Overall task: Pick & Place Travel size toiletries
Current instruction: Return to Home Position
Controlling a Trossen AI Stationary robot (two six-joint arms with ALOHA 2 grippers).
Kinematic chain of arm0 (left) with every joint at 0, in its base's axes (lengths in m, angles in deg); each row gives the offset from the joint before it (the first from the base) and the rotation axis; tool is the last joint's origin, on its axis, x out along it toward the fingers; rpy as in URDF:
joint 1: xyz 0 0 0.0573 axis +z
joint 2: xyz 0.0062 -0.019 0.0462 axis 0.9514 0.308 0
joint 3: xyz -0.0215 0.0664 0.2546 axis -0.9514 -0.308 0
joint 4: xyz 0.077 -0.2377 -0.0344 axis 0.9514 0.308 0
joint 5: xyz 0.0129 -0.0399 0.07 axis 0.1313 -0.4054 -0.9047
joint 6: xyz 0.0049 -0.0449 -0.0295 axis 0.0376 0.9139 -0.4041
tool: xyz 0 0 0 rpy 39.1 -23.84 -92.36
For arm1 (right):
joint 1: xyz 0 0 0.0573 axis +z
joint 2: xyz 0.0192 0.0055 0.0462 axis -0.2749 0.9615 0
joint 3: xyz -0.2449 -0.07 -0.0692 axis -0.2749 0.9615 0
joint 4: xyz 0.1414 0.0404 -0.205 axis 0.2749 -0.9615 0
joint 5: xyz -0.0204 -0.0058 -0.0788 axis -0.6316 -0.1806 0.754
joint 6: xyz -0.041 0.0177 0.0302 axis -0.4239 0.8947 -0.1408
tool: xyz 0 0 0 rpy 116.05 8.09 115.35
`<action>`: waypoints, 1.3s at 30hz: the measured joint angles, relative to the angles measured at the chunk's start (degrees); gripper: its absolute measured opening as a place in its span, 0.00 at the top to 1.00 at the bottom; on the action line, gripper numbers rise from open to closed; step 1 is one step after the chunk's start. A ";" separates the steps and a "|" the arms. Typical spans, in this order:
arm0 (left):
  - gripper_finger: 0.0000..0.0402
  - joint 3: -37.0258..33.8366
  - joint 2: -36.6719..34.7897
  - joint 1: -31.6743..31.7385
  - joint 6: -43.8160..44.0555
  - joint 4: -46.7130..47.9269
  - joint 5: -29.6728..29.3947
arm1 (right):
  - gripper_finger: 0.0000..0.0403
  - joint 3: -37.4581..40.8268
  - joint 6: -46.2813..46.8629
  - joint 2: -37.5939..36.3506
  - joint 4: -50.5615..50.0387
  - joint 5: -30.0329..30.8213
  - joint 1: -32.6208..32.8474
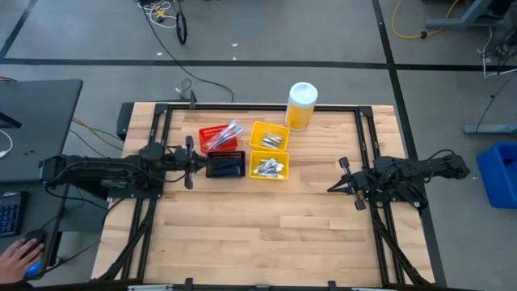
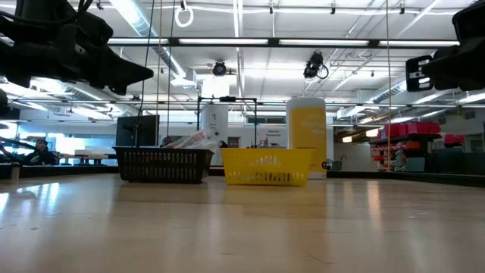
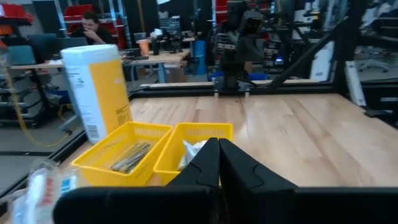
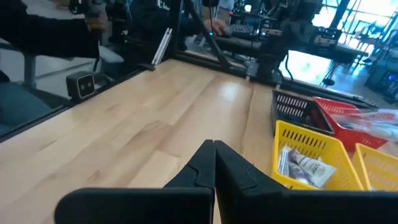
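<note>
The toiletries lie sorted in four small bins at the table's far middle. Wrapped toothbrushes (image 1: 222,135) fill the red bin (image 1: 208,132). Silver items sit in one yellow bin (image 1: 269,137), and white-silver tubes (image 4: 305,167) in the other yellow bin (image 1: 269,168). Dark razors are in the black bin (image 1: 226,166). My left gripper (image 1: 200,164) hovers shut above the table, just left of the black bin; its fingers (image 3: 217,163) point at the yellow bins. My right gripper (image 1: 338,179) hovers shut near the table's right side, with its own fingers (image 4: 214,163) aimed toward the bins.
A large yellow bottle with a white cap (image 1: 300,105) stands behind the bins near the far edge. Bare wood stretches across the near half of the table (image 1: 258,234). A person's hand (image 1: 18,259) rests at a desk off the table's left.
</note>
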 joint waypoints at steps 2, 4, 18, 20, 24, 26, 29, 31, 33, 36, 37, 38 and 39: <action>0.97 0.00 0.00 0.00 -0.04 -0.13 1.92 | 0.99 0.35 0.06 -0.15 1.42 -0.04 0.00; 0.96 0.00 0.00 -0.01 0.21 -0.47 3.30 | 0.99 0.72 0.06 -0.20 2.81 -0.06 0.00; 0.96 -2.60 0.06 -0.02 1.74 -1.77 5.83 | 0.99 1.22 3.16 -0.17 5.26 10.59 0.00; 0.97 -2.56 -0.04 -0.02 2.23 -1.75 5.90 | 0.99 1.22 3.14 -0.17 5.22 10.54 0.00; 0.99 -2.56 -0.20 -0.02 1.44 -1.40 6.37 | 0.99 1.22 3.14 -0.17 5.22 10.54 0.00; 0.98 -2.56 -1.21 -0.02 2.53 -0.67 6.87 | 0.99 1.22 3.14 -0.17 5.22 10.54 0.00; 0.97 -2.56 -3.70 -0.02 3.02 3.26 7.20 | 0.99 1.22 3.14 -0.17 5.22 10.54 0.00; 0.97 -2.56 -5.81 -0.02 2.97 4.37 7.24 | 0.99 1.22 3.14 -0.15 5.22 10.54 0.00; 0.98 -2.56 -8.20 -0.02 2.98 6.36 7.51 | 0.99 1.22 3.14 -0.15 5.22 10.53 0.00; 0.99 -2.56 -12.01 -0.02 3.40 8.98 7.66 | 0.99 1.22 3.14 -0.15 5.22 10.52 0.00; 0.99 -2.56 -13.00 -0.02 4.00 9.75 7.66 | 0.99 1.22 3.14 -0.15 5.22 10.52 0.00; 0.98 -2.56 -13.88 -0.02 4.49 10.63 7.66 | 0.99 1.22 3.14 -0.15 5.22 10.52 0.00; 0.98 -2.56 -14.82 -0.02 4.71 11.88 7.66 | 0.99 1.22 3.14 -0.15 5.22 10.52 0.00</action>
